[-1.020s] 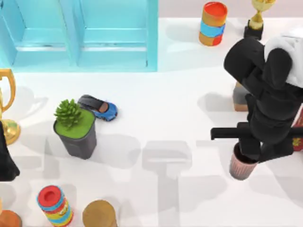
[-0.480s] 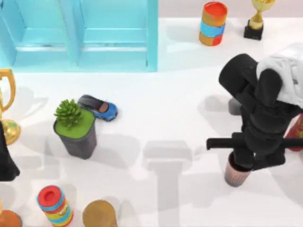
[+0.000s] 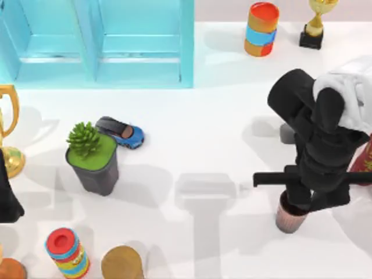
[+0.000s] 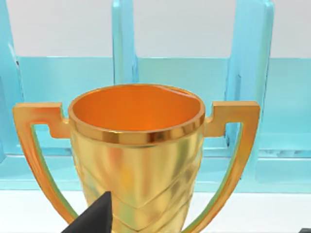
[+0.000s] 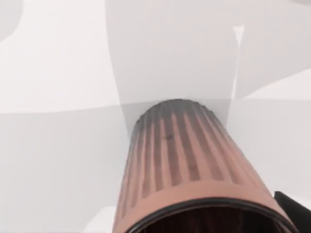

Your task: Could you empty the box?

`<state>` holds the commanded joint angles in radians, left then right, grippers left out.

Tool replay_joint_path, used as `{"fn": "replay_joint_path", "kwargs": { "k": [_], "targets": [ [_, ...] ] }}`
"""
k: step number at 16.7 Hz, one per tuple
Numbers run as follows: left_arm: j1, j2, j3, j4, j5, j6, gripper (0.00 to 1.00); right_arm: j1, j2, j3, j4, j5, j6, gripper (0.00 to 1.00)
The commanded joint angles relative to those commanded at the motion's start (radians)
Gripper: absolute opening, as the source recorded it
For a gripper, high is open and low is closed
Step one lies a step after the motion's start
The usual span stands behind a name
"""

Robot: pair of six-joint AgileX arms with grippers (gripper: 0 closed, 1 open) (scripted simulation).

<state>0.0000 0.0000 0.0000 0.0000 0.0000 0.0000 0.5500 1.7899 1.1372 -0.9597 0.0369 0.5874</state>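
My right arm hides the box. My right gripper (image 3: 297, 200) is shut on the rim of a ribbed pinkish-brown cup (image 3: 289, 218), which hangs upright under it at the table's right front. The right wrist view looks down the cup's ribbed side (image 5: 187, 160) to the white table, with one black finger (image 5: 291, 209) beside the rim. My left arm (image 3: 7, 195) is parked at the left edge, its gripper (image 4: 199, 227) open in front of a gold trophy (image 4: 138, 145).
A turquoise cabinet (image 3: 99, 43) fills the back left. A potted plant (image 3: 93, 160) and a blue toy car (image 3: 123, 132) sit left of centre. Striped canisters (image 3: 261, 29) (image 3: 67, 253), a small trophy (image 3: 315, 26), a bronze disc (image 3: 122, 263) and a red object (image 3: 364, 160) ring the table.
My right arm has carried the ribbed cup toward the front and slightly left. It now covers more of the box, whose tan side no longer shows.
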Motion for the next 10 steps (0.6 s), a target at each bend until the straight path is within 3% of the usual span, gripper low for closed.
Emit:
{"fn": "replay_joint_path", "kwargs": {
  "k": [9, 10],
  "targets": [
    [0.0, 0.0, 0.0, 0.0, 0.0, 0.0, 1.0, 0.0, 0.0, 0.0, 0.0, 0.0, 0.0, 0.98],
    [0.0, 0.0, 0.0, 0.0, 0.0, 0.0, 1.0, 0.0, 0.0, 0.0, 0.0, 0.0, 0.0, 1.0]
  ]
}}
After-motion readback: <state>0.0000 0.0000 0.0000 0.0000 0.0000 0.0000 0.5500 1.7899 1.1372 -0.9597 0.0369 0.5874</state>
